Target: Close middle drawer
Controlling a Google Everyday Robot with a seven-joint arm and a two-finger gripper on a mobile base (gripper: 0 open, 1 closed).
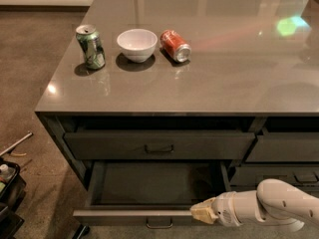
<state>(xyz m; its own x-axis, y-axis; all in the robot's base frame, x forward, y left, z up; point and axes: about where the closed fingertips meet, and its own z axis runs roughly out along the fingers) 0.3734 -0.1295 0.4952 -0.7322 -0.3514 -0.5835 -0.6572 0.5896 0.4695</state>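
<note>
The middle drawer (134, 216) is pulled out wide below the counter, showing its dark box interior (154, 183) and a small loop handle (159, 224) on its front at the bottom edge of the view. My gripper (201, 213) comes in from the lower right on a white arm and its tip sits at the drawer's front rim, right of the handle. The slimmer top drawer (159, 144) above is pushed in.
On the grey counter (209, 78) stand a green can (90, 46), a white bowl (136, 45) and a red can (175, 46) lying on its side. More drawers (281, 148) are at the right. Dark equipment (7, 193) sits on the floor at left.
</note>
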